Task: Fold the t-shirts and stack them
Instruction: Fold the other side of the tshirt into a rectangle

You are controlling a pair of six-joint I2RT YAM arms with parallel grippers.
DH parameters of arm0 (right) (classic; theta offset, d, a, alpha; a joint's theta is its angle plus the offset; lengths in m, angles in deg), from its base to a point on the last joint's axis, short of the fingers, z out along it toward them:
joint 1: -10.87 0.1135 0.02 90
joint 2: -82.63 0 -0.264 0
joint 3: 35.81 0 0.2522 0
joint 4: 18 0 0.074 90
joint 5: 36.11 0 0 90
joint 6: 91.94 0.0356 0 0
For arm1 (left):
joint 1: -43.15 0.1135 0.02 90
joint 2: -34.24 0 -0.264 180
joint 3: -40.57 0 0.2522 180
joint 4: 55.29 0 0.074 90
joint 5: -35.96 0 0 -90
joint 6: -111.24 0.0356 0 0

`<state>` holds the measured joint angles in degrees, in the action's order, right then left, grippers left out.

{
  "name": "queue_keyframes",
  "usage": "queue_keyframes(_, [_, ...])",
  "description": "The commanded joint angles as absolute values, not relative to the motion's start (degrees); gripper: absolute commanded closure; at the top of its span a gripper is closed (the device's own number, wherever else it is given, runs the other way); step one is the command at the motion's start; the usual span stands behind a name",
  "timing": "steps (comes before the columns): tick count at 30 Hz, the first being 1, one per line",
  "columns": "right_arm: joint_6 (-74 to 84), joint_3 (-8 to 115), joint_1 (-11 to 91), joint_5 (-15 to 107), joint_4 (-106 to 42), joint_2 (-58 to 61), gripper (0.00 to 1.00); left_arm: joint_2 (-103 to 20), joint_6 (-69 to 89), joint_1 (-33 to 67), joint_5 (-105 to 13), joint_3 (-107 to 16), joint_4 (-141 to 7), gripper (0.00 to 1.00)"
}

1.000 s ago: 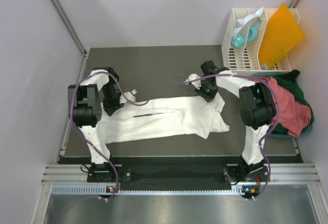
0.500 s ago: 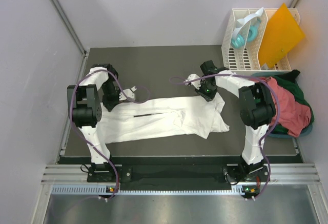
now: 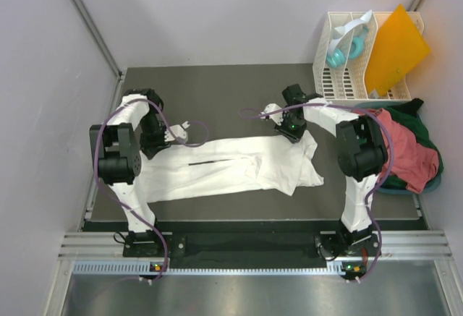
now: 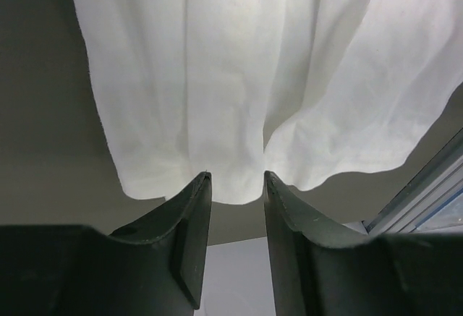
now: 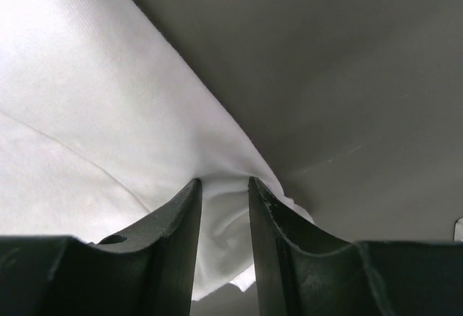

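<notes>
One dark worktop carried everything, and the middle of it was covered by the white t-shirt, which lay flat as a long band. Its long axis ran from one pair of jaws to the other, so each arm was nearer to its own end of the cloth. Outward from the right jaws and well apart from them, the salmon-red t-shirt and the dark green t-shirt lay in a loose heap, not yet folded.

The left jaws stood parted at the left end of the band. The hem reached just between their tips, the body of the cloth stretched away ahead of them, and nothing was clamped. The right jaws sat at the far corner of the opposite end. A small bunch of cloth filled the gap between them, with creases running toward it. The shirt spread to one side of them and the bare worktop lay on the other. Whether they pressed on this bunch or only straddled it, I could not tell.

In my judgement the coming move turned on this: both ends should be taken together and carried across the short axis, because a pull by one arm alone would only drag the band along its length.
</notes>
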<state>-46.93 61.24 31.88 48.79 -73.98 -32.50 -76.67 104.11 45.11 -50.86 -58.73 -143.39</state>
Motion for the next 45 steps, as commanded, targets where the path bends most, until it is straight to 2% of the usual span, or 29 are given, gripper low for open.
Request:
queue_keyframes(1, [-47.5,62.2,32.8,47.4,-71.8,-35.0,0.67,-80.7,105.3,46.7,-51.6,-60.8,-142.8,0.60])
queue_keyframes(6, [-47.7,60.8,32.8,47.9,-71.3,-34.2,0.67,-85.2,105.3,46.9,-52.0,-65.3,-143.8,0.61])
queue_keyframes(16, [-47.5,60.8,32.9,47.6,-71.0,-34.4,0.70,-87.0,106.8,47.2,-53.5,-66.5,-143.6,0.62])
queue_keyframes(30, [-48.5,64.6,32.9,48.4,-72.5,-36.0,0.72,-86.7,107.5,47.1,-53.5,-65.0,-146.0,0.55])
queue_keyframes(45, [-48.4,65.7,33.0,48.8,-73.0,-36.6,0.72,-89.1,106.2,47.2,-55.2,-62.3,-143.1,0.57])
